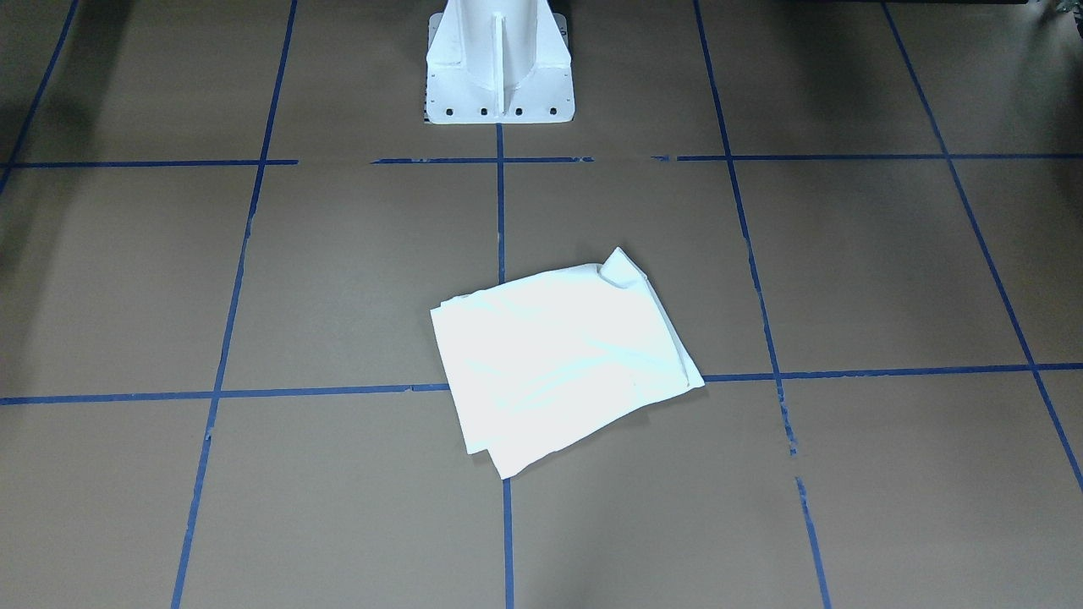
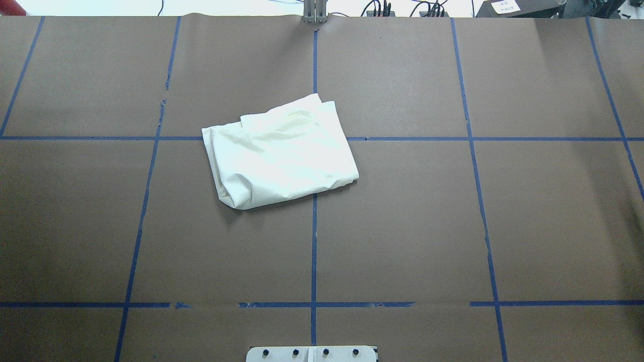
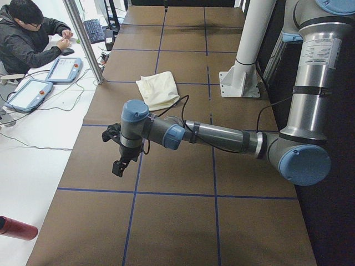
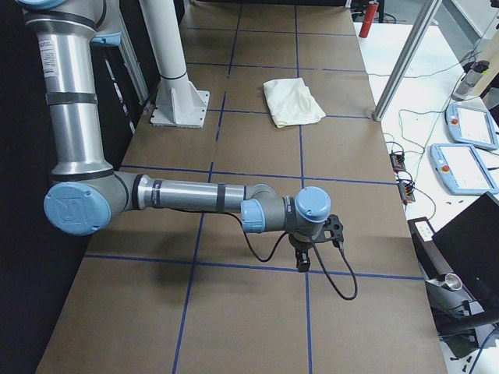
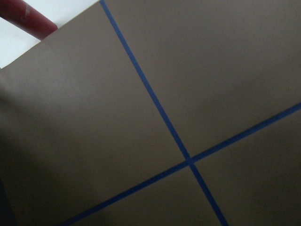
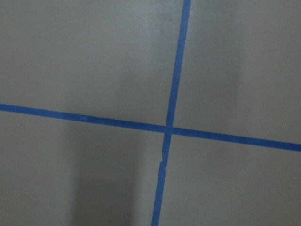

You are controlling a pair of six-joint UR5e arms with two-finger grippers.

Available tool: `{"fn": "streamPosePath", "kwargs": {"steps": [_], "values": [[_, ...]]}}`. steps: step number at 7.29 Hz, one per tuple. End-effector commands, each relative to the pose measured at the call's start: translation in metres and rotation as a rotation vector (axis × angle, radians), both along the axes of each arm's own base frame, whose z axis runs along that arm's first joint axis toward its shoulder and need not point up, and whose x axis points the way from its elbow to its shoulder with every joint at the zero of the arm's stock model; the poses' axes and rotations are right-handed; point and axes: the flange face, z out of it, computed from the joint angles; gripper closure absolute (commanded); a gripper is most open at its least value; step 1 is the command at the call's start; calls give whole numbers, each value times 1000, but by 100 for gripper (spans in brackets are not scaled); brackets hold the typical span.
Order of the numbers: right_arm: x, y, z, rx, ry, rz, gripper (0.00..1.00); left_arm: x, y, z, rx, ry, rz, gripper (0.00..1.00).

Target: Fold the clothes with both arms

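Shirt (image 2: 282, 153) lies folded on the table (image 2: 543, 226), cream side up. We cannot tell whether the left gripper (image 3: 118, 166) or right gripper (image 4: 302, 263), both well apart from it, is clenched.

Plain cream T-shirt (image 2: 282, 153), blue-gridded brown table (image 2: 402, 226)

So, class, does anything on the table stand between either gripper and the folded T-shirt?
Nothing visible does. The cream T-shirt lies folded mid-table. The left gripper and right gripper hang toward opposite ends, with only bare brown table and blue tape lines between each and the shirt.
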Motion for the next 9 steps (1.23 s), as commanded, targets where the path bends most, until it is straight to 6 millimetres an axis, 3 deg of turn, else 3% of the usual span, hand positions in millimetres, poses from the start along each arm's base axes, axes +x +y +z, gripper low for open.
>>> {"fn": "streamPosePath", "kwargs": {"steps": [1, 4, 5, 7, 8, 9], "values": [[12, 12, -11, 34, -2, 9, 0, 0, 14, 23, 5, 40, -13, 0], [11, 12, -85, 49, -13, 120, 0, 0, 24, 41, -61, 36, -22, 0], [8, 12, -91, 49, -16, 123, 0, 0, 27, 37, -145, 56, -51, 0], [5, 23, -85, 16, -20, 137, 0, 4, 31, 5, -195, 121, -69, 0], [-3, 24, -78, -29, -17, 150, 0, 5, 30, 3, -191, 120, -68, 0], [-8, 39, -59, -58, -13, 139, 0, 4, 30, -2, -181, 121, -69, 0]]}}
